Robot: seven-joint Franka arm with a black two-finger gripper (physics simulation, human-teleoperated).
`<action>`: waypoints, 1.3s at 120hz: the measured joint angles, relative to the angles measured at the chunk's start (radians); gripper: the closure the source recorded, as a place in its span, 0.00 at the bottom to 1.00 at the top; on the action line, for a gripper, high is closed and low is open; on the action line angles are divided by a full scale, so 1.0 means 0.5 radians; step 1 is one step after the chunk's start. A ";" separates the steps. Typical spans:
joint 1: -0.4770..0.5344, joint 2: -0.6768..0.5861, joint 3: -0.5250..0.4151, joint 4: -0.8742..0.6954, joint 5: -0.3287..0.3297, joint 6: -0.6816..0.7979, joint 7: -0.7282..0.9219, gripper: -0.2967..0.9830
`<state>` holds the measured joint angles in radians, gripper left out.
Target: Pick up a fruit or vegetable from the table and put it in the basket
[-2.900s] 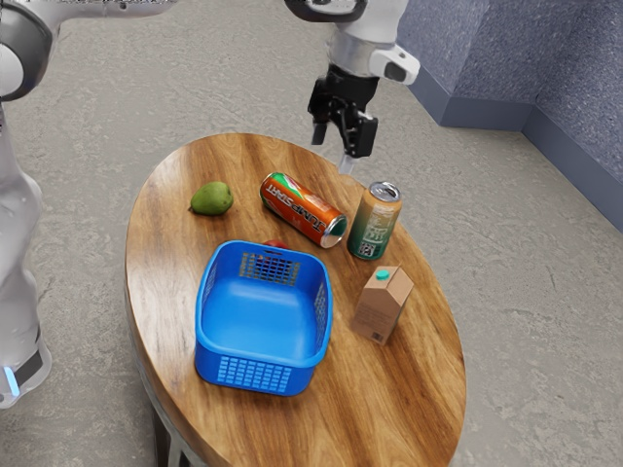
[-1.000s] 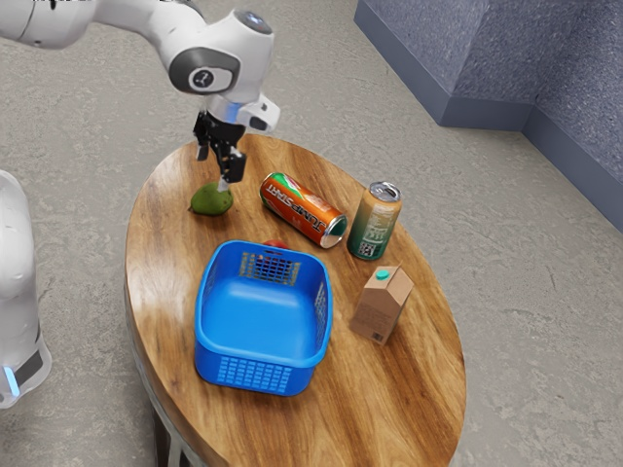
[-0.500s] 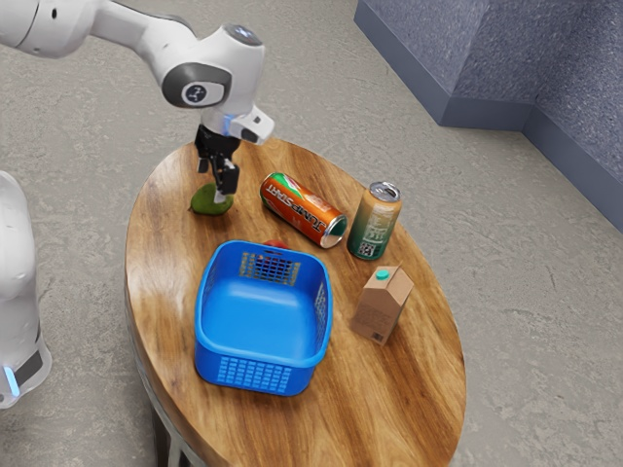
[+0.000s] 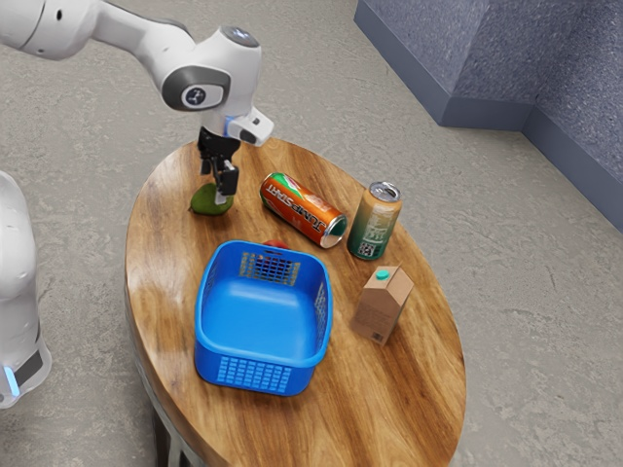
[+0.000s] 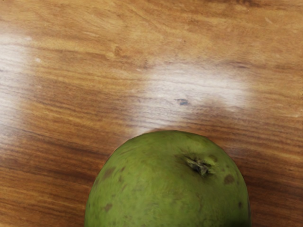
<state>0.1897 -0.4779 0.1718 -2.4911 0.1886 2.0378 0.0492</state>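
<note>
The gripper (image 4: 214, 187) is low over the green fruit (image 4: 205, 202) near the table's far end. Its fingers stand apart; the nearer one overlaps the fruit's edge on the exterior view's right, and the other's tip is hidden. The fruit rests on the wooden table (image 4: 161, 277). From the hand, the rounded green fruit (image 5: 165, 189) appears close up, its stem end showing. A blue basket (image 4: 263, 316) stands upright with nothing inside. Part of a red object (image 4: 275, 244) shows behind the basket's rim.
Beside the fruit, toward the exterior view's right, an orange can (image 4: 303, 209) lies on its side. Past it stands an upright orange-and-green can (image 4: 375, 222). A brown carton (image 4: 382, 305) is beside the basket, toward the exterior view's right.
My hand came from the exterior view's right to above the green fruit, then sank lower over it. The fruit, basket, cans and carton have stayed put.
</note>
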 joint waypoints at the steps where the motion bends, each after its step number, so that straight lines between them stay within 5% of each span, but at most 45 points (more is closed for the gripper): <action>1: 0.000 0.001 0.000 0.000 -0.001 0.002 0.001 0.23; 89: 0.013 0.057 0.000 -0.132 -0.072 0.176 0.065 0.23; 122: 0.018 0.039 0.000 -0.116 -0.050 0.194 0.020 0.59; 156: -0.045 -0.128 -0.107 -0.051 -0.009 0.158 -0.116 0.65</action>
<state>0.1673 -0.5418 0.1185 -2.5166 0.1839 2.1170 -0.0087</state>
